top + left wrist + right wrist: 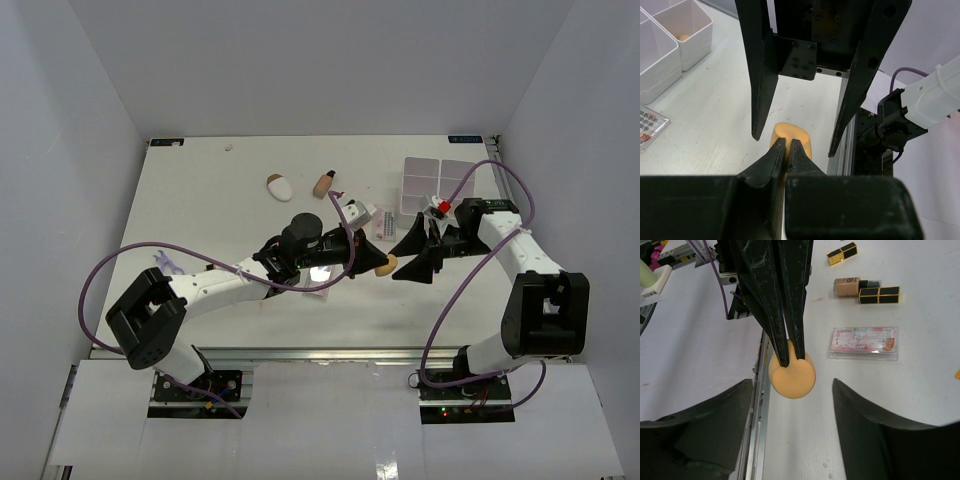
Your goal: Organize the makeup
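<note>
The left gripper [788, 150] is pinched tight on a tan egg-shaped sponge [792, 376], between the arms over the middle of the bench [200, 200]. The right gripper [791, 390] stands wide, one finger on each side of the sponge and apart from it. Beyond lies a flat clear-pink palette [864, 342], then, near the far edge, the tan dark-capped bottle [324, 184] and the white-and-brown oval piece [279, 187]. The white box [437, 185] sits toward the far right corner.
</note>
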You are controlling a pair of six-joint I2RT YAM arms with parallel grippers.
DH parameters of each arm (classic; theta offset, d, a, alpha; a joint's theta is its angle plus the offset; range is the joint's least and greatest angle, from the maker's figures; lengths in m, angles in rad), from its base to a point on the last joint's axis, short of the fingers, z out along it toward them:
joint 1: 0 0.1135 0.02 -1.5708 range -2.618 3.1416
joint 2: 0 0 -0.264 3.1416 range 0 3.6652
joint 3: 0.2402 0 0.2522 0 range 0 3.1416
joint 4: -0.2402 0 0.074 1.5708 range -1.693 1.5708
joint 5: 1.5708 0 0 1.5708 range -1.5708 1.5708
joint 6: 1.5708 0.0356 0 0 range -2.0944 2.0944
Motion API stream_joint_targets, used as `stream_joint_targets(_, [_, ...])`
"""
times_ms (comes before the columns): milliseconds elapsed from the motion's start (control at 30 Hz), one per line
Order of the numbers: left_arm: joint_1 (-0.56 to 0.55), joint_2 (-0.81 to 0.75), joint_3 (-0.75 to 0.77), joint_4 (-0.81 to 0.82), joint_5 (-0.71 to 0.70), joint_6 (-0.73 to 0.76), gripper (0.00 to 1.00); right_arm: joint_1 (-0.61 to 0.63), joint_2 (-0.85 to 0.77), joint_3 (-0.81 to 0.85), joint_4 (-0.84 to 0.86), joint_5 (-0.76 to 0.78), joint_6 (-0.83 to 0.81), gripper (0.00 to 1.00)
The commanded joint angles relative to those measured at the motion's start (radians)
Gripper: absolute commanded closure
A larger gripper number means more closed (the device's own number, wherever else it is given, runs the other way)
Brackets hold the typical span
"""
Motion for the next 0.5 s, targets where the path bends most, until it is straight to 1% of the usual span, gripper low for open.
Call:
stream_joint_targets(0, [0.011, -0.049, -0.004, 0.044, 0.033, -0.012, 1.00, 0.008, 0.000, 0.049, -0.015, -0.018, -0.024, 0.35])
stream_joint_targets(300, [0.018, -0.043, 0.011, 0.053, 0.047, -0.026, 1.00, 0.036, 0.005, 0.070, -0.015, -0.018, -0.012, 0.66])
stream_joint_targets(367, [0.018, -0.037, 0.020, 0.052, 0.055, -0.030, 1.00, 0.039, 0.003, 0.067, -0.014, -0.016, -0.011, 0.75])
stream_joint_targets(467, [0.017, -0.028, 0.034, 0.047, 0.068, -0.043, 0.99, 0.040, -0.016, 0.052, -0.004, -0.010, -0.002, 0.86])
